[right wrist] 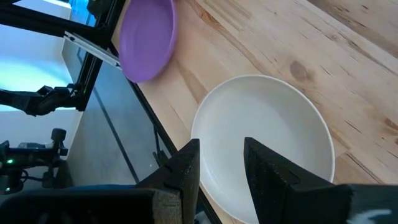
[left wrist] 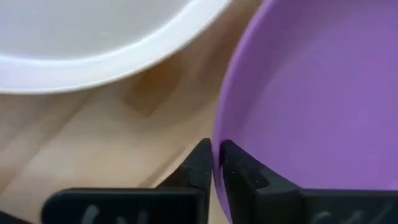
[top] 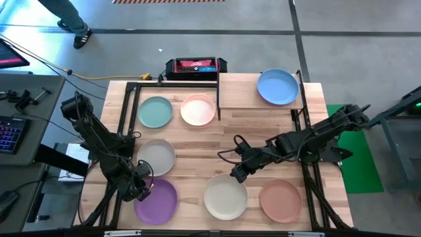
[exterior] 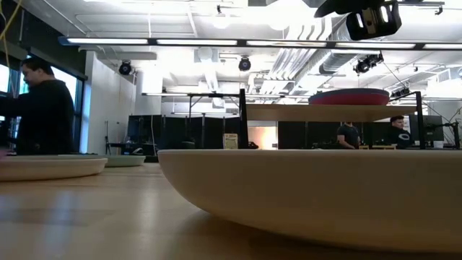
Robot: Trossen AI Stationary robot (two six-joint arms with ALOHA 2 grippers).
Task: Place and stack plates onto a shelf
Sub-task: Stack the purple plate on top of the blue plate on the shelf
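From above, the left gripper (top: 142, 189) sits at the purple plate (top: 156, 201)'s rim, on the side toward the grey plate (top: 156, 157). The right gripper (top: 237, 174) hovers just beside the cream plate (top: 225, 197). The blue plate (top: 277, 87) lies on the shelf (top: 241, 92).

At table level, the cream plate (exterior: 317, 195) fills the foreground, with the shelf (exterior: 332, 112) behind.

The left wrist view shows the fingers (left wrist: 198, 168) pinched tight on the purple plate (left wrist: 311, 99)'s rim.

The right wrist view shows the fingers (right wrist: 186, 165) parted a little above the cream plate (right wrist: 264, 134), holding nothing.

Lab: exposed ceiling ducts (exterior: 303, 54), keyboard (top: 9, 135) desk.
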